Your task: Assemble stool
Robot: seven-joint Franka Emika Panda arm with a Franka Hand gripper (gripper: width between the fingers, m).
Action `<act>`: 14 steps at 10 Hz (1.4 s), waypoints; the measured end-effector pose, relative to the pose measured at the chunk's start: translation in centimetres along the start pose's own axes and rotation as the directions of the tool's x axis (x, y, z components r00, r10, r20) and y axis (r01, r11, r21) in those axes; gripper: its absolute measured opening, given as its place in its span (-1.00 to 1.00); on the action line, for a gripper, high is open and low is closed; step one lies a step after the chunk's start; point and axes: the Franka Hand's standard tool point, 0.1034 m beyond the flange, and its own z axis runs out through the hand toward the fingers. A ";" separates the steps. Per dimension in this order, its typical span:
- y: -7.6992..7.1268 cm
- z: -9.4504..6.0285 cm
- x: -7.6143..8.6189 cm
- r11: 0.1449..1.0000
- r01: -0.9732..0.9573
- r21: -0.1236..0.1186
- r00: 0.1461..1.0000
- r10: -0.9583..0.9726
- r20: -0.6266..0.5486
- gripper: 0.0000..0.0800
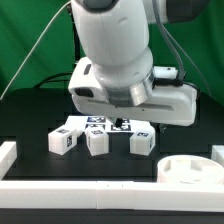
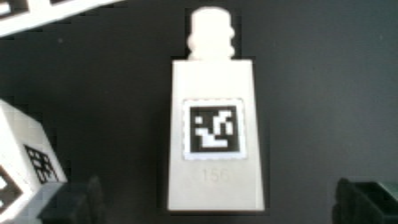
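Note:
In the wrist view a white stool leg (image 2: 214, 120) lies flat on the black table, its tag face up and its peg pointing away from the gripper. My gripper (image 2: 221, 205) is open; its dark fingers (image 2: 75, 200) stand wide on either side of the leg's near end, not touching it. A second leg (image 2: 25, 155) lies beside it. In the exterior view three tagged legs (image 1: 97, 142) lie in a row in front of the arm, and the gripper (image 1: 120, 124) hangs low just behind them, mostly hidden by the wrist. The round seat disc (image 1: 190, 172) lies at the front right.
White border rails (image 1: 70, 188) run along the front and at the exterior view's left (image 1: 6, 153). The marker board (image 1: 84, 122) lies behind the legs under the arm. A green backdrop stands behind the table.

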 end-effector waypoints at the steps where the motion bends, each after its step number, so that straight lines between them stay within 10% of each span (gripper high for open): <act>1: 0.3 0.5 -0.3 1.000 -0.002 -0.009 0.997 0.003 0.073 0.62; 5: 0.8 2.3 -0.5 0.999 -0.001 -0.032 0.954 0.011 0.300 0.62; 14: -1.3 3.2 0.9 0.997 0.080 -0.013 0.969 -0.075 0.237 0.62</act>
